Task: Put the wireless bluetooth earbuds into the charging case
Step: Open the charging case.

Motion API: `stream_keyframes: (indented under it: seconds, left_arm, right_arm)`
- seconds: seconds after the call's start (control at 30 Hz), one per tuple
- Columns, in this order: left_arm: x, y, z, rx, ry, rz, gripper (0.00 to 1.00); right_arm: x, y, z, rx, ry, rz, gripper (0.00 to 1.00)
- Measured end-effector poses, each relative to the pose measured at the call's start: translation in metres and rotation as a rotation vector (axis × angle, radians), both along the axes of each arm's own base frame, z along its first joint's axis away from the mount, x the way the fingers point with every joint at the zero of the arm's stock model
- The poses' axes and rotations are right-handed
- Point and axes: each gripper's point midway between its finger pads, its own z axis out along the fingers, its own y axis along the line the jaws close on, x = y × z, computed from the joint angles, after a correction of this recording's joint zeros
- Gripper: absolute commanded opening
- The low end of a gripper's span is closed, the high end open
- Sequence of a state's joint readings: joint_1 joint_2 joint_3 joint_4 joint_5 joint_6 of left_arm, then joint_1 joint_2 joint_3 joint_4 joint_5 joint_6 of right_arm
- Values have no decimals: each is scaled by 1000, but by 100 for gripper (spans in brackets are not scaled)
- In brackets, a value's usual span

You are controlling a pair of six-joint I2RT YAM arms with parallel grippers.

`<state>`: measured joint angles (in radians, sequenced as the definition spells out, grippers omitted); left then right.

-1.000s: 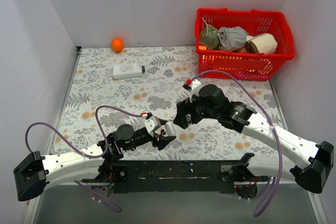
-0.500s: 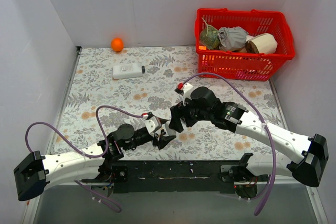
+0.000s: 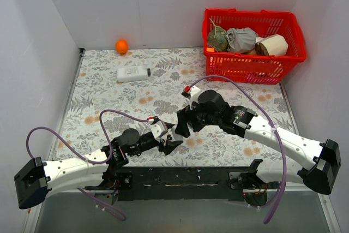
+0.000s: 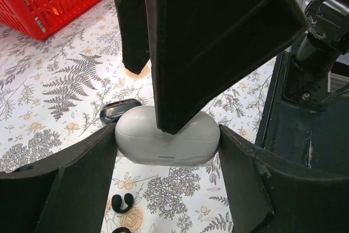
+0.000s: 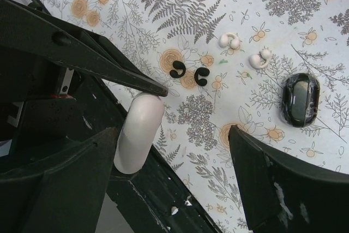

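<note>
My left gripper (image 4: pixel 166 154) is shut on a closed white pebble-like case (image 4: pixel 166 140), held a little above the table; in the top view it (image 3: pixel 170 139) is at the near middle. My right gripper (image 5: pixel 172 135) is open, its jaws wide apart, right over the left one (image 3: pixel 184 125); one finger (image 4: pixel 207 42) hangs in front of the case, which also shows in the right wrist view (image 5: pixel 136 135). Two tiny black earbuds (image 5: pixel 177 70) (image 5: pixel 201 76) lie side by side on the table, apart from both grippers. A black oval case (image 5: pixel 300 99) lies closed nearby.
Two white earbuds (image 5: pixel 230 40) (image 5: pixel 259 59) lie beyond the black ones. A red basket (image 3: pixel 253 58) with several items stands at the back right. A white bottle (image 3: pixel 133 73) and an orange (image 3: pixel 121 46) lie at the back left. The black mounting rail (image 3: pixel 185 178) runs along the near edge.
My right arm moved left and nearer, bringing its open gripper over the left gripper and the white case. In the last half second nothing moved. The left arm stayed put.
</note>
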<state>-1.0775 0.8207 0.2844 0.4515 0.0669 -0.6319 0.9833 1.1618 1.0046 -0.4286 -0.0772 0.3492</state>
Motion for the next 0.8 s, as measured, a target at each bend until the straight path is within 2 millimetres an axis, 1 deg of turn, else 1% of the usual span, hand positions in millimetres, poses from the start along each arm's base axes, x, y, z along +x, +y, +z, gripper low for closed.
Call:
stream_keyframes:
  seconds: [0.2, 0.43, 0.8]
  left_arm:
    - [0, 0, 0, 1, 0, 2, 0]
    - [0, 2, 1, 2, 1, 7, 0]
    - [2, 5, 4, -5, -3, 23, 0]
  right_arm:
    - [0, 2, -4, -6, 15, 2, 88]
    - [2, 2, -4, -7, 13, -14, 88]
    - [6, -5, 4, 0, -23, -53, 87]
